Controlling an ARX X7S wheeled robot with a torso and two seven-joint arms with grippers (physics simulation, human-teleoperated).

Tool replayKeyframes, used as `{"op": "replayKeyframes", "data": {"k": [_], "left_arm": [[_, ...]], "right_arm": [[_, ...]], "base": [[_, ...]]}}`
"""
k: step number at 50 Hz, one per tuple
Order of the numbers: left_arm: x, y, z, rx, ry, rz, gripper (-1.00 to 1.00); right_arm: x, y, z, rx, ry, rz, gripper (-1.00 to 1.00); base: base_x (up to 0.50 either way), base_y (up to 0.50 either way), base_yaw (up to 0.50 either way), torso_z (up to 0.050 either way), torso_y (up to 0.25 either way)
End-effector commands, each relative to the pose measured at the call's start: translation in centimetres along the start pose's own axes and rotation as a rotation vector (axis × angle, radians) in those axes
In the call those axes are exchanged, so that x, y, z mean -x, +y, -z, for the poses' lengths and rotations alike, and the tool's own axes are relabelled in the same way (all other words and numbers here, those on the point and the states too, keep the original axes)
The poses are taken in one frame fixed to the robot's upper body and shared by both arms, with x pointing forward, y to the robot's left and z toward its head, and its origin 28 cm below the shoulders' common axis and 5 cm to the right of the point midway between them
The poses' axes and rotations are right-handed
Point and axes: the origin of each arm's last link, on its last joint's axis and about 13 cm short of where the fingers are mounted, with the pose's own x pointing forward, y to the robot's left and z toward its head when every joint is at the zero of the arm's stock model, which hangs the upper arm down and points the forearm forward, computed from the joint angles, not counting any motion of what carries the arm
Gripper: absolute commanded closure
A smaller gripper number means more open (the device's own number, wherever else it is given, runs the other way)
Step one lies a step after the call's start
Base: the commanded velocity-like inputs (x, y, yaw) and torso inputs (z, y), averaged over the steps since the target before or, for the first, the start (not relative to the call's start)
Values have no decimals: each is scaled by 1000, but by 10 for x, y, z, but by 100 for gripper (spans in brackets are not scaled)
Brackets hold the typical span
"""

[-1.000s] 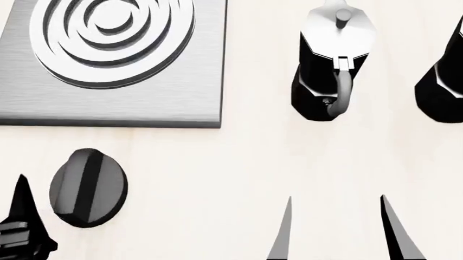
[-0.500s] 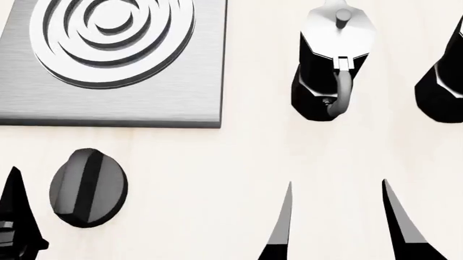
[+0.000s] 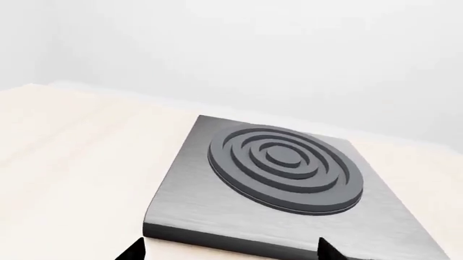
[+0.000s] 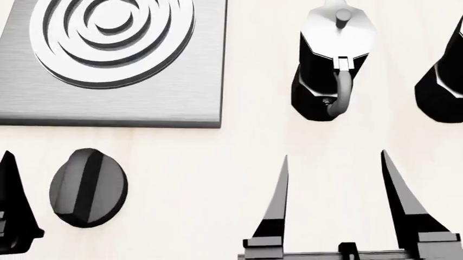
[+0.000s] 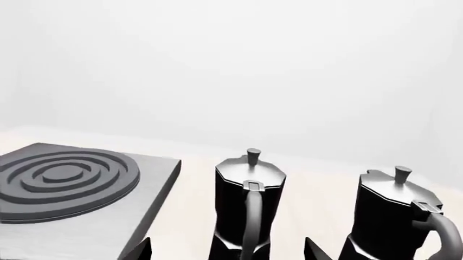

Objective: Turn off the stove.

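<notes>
The stove [image 4: 181, 92] is a brushed grey slab with a ringed burner [image 4: 112, 32] at the far left. It also shows in the left wrist view [image 3: 190, 200] and in the right wrist view [image 5: 87, 227]. Its black ridged knob [image 4: 88, 187] lies flat on the table in front of the slab, ridge pointing away from me. My left gripper [image 3: 230, 250] is open and empty. In the head view only one of its fingers [image 4: 13, 206] shows, just left of the knob and apart from it. My right gripper [image 4: 334, 156] is open and empty, right of the knob, in front of a moka pot.
Two black moka pots stand at the back right, one [image 4: 329, 65] straight ahead of my right gripper with its handle toward me, the other [image 4: 443, 81] cut by the right edge. Both show in the right wrist view [image 5: 248, 206] [image 5: 394, 216]. The tabletop [image 4: 203, 173] is pale wood.
My right gripper has moved forward toward the nearer moka pot, still open. My left gripper's finger has moved forward alongside the knob. The knob, stove and pots have not moved.
</notes>
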Motion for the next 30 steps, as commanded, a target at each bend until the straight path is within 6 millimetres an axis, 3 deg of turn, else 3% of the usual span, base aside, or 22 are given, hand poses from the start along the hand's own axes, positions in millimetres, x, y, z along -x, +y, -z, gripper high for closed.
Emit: {"op": "replayKeyframes", "data": {"k": [1,30], "left_arm": [[-3,0,-9,17,-39,12,-100],[-3,-2,-26,43,-88,23,-100]], "right_arm": [[-9,-3,-8,19,-36,4,-100],[-20,-3,-32,41,-112,-25,-100]], "base": [[0,0,0,0,0],[0,0,0,0,0]]}}
